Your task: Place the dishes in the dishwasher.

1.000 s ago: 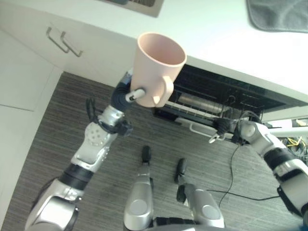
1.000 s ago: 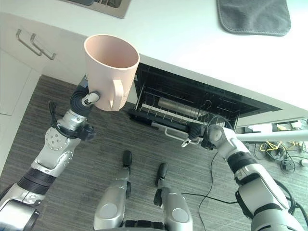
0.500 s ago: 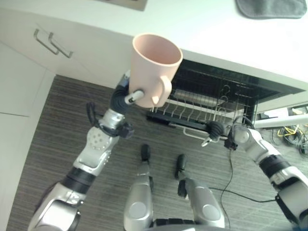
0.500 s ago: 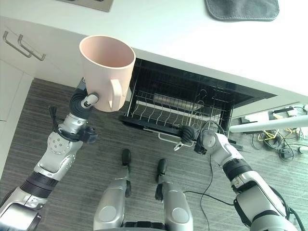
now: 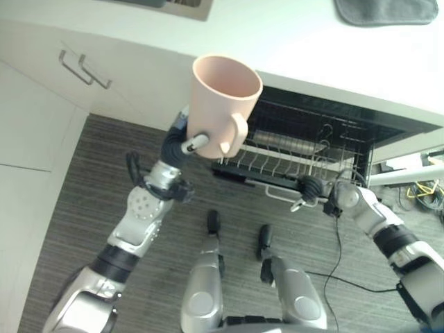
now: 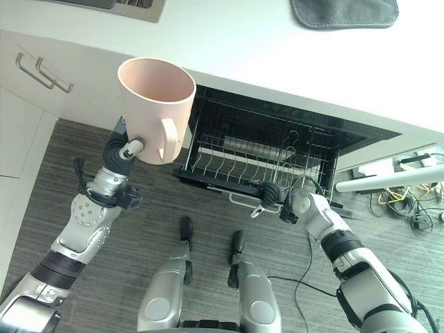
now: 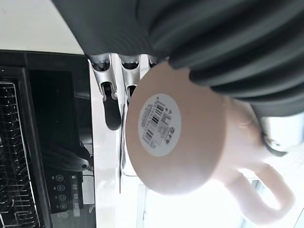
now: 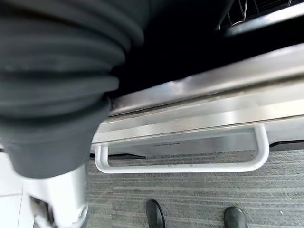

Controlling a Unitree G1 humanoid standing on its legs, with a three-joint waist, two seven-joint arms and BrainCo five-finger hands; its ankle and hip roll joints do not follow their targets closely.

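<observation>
A pale pink mug [image 5: 225, 97] is held upright and high, close to my head, above the floor in front of the counter. My left hand [image 5: 175, 142] is shut on it, thumb by the handle; in the left wrist view its base with a barcode label [image 7: 161, 123] faces the camera, with fingers [image 7: 111, 97] behind it. The wire rack [image 5: 291, 158] sticks partly out of the dark dishwasher opening [image 5: 333, 114]. My right hand [image 5: 311, 187] sits low at the right end of the rack's white handle [image 5: 279, 196], fingers spread over the rack's front edge. The handle [image 8: 180, 167] shows as a loop.
The white counter [image 5: 277, 35] runs over the dishwasher, with a grey cloth [image 5: 385, 10] at its far right and a sink edge [image 5: 173, 5] at the top. White cabinet fronts with bar handles [image 5: 83, 69] stand left. Loose cables [image 5: 423, 187] lie on the striped floor at right.
The rack has slid out of the dishwasher with my right hand at its front edge, mostly in the first half second. The mug stays held high; the camera has shifted a little.
</observation>
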